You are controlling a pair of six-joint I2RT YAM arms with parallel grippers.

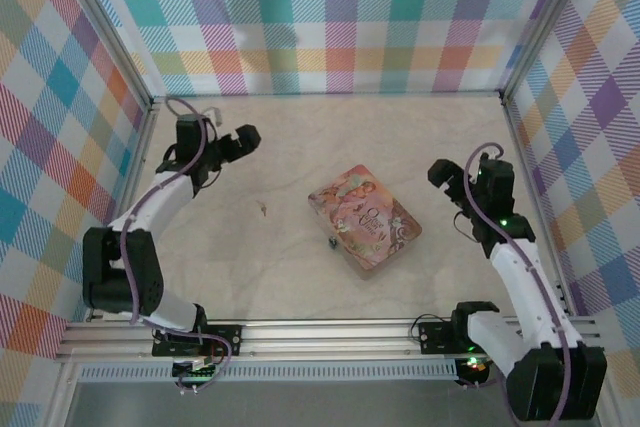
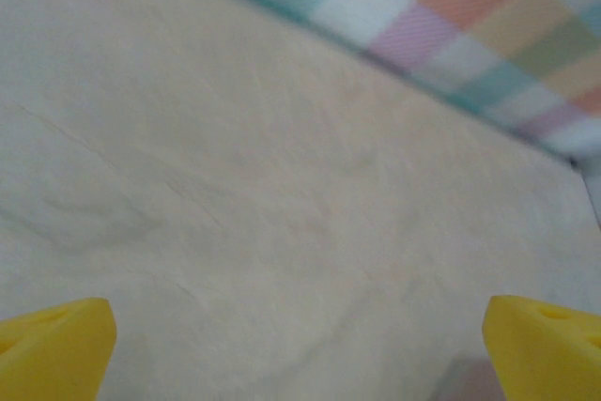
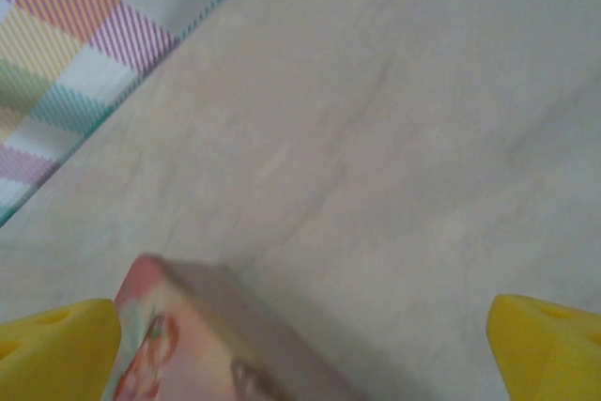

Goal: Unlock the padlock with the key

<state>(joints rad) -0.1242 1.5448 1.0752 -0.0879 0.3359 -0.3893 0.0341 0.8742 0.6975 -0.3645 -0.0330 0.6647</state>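
- First, go for key [image 1: 263, 209]: tiny sliver lying on bench [image 1: 250, 277], left of tin [image 1: 365, 217] and well apart from it.
- With left pincer [image 2: 300, 354] gaping wide and empty, far and left of key, come down square over sliver and close slowly to avoid flicking it away.
- Use right pincer [image 3: 302, 356], likewise spread wide and holding nothing, near tin's right side, to steady tin.
- Then carry key to padlock [image 1: 332, 243] at tin's near-left edge; keyhole side too small to make out, so check before pushing.
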